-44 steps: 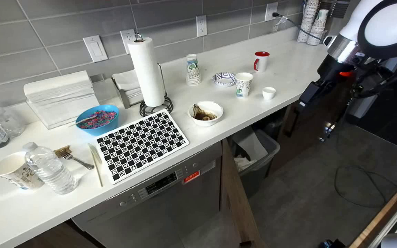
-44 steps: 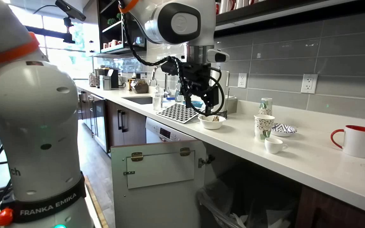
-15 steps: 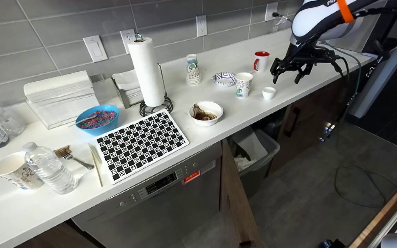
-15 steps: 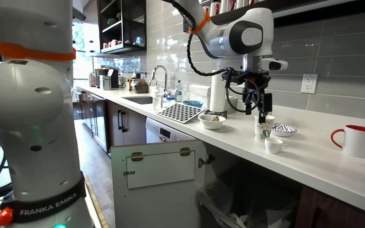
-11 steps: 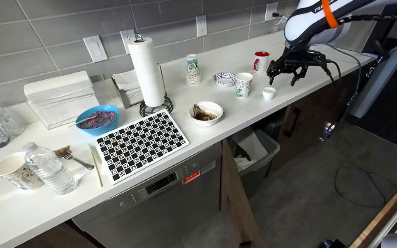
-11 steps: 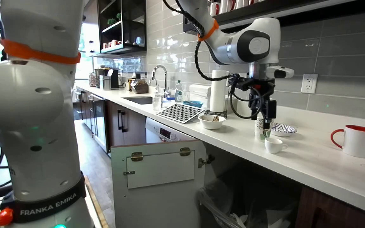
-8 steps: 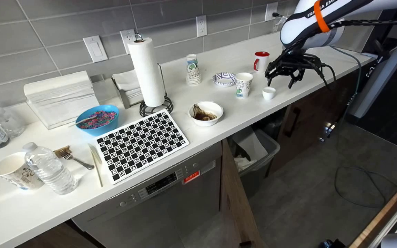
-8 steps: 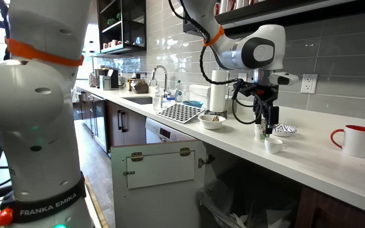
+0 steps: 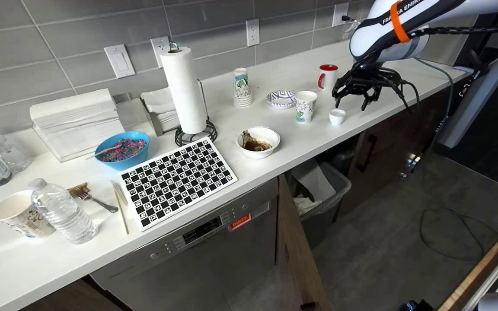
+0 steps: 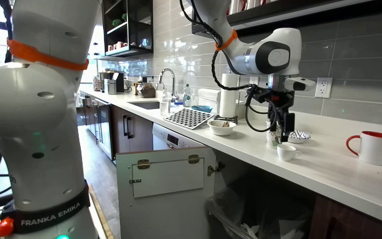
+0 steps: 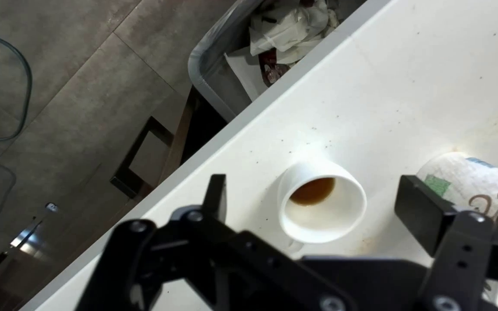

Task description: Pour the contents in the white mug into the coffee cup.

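The white mug [image 9: 337,117] stands upright on the counter near its front edge. It shows also in an exterior view [image 10: 286,152] and in the wrist view [image 11: 322,209], with brown liquid inside and a small handle towards my gripper. My gripper [image 9: 351,105] points down just above the mug, open and empty. In the wrist view its fingers [image 11: 314,194] stand wide on either side of the mug, apart from it. No red cup with a white top edge shows; the coffee cup is the patterned paper cup beside the white mug.
A paper cup [image 9: 306,108] with a green mark stands close beside my right finger in the wrist view [image 11: 482,185]. A white mug with red handle and red inside [image 10: 376,148] stands further along. A bowl [image 9: 257,154] and patterned dish [image 9: 291,96] stand near. A bin [image 9: 343,188] sits below.
My arm has swung in over the counter and come down to just above the white mug; the last half second shows only a small downward move. The cups have not moved.
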Available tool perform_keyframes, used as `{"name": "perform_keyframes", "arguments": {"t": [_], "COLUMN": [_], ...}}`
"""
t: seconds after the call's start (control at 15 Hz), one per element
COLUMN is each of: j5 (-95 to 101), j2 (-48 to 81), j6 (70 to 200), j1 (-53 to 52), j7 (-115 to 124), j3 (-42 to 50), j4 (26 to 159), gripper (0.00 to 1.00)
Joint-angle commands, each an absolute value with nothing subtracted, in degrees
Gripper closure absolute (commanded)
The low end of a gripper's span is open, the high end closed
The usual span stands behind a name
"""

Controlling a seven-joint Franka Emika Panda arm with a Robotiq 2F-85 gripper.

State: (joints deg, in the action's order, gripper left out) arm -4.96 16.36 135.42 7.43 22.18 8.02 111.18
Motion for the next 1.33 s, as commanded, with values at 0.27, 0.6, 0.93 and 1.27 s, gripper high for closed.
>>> {"name": "perform_keyframes", "arguments": {"t": [0.27,0.6,0.93,1.27], "j5": [-6.58,-9.82,-11.6,-10.54], "j2": [23.79,27.64,30.17,29.96], "j6": [136.85,136.12,135.59,136.27], "j1": [7.95,9.81,11.04,10.34], "j7": [22.39,18.08,13.65,14.1], "j3": [9.48,8.08,7.17,7.59], "j4": [103.73,99.28,96.34,96.56], "gripper": [0.0,0.0,0.0,0.0]}}
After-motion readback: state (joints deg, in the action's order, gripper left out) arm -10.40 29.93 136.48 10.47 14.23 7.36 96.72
